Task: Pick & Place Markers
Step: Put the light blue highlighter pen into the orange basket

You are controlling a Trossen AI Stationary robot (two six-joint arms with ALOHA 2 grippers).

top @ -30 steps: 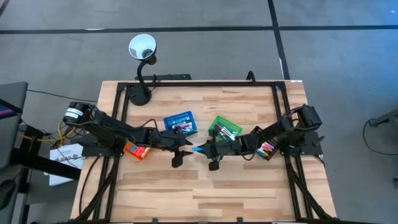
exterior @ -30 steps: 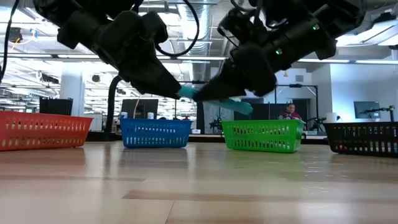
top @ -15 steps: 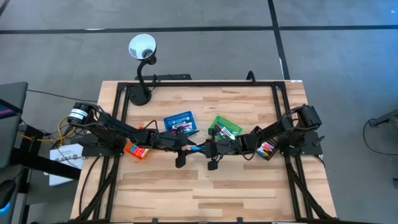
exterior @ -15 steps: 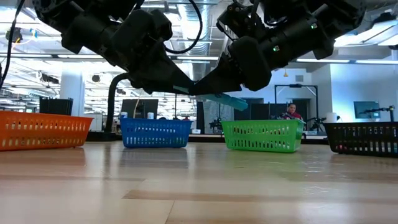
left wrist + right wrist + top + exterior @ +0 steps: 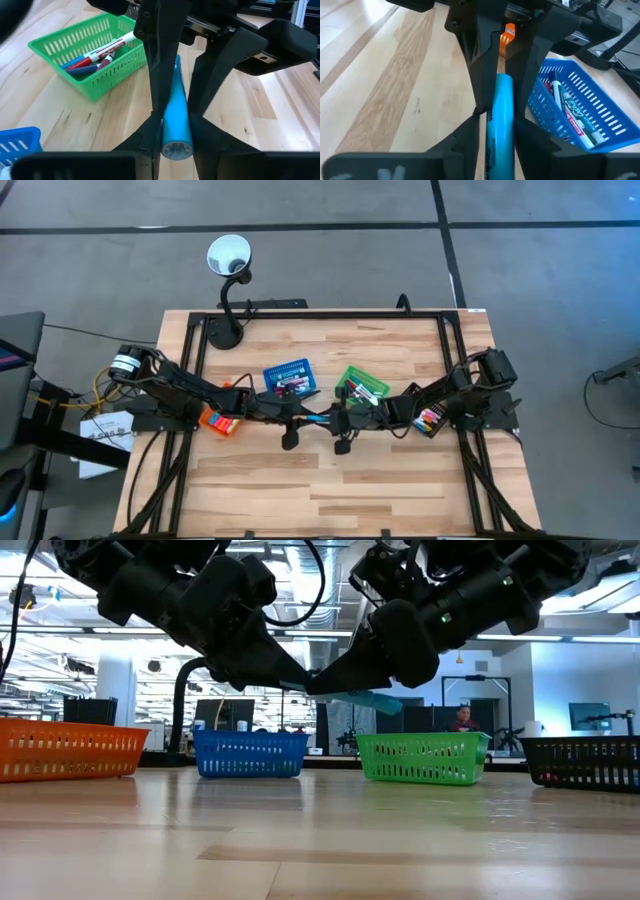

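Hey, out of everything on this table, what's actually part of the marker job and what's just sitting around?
Part of the job:
- blue marker, gripped at either end by the left gripper and right gripper
- markers in the green basket
- markers in the blue basket

Just there:
- desk lamp

Four baskets (image 5: pixel 289 377) sit in a row across the table (image 5: pixel 330 485).

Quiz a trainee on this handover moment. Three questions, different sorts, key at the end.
1. True or false: the blue marker lies flat on the table.
2. Which basket stands farthest to the robot's left? A black, B orange, C green.
3. Fill in: the left gripper and right gripper meet over the table's ____.

Key: 1 false, it is held in the air. 2 B, the orange basket. 3 centre.
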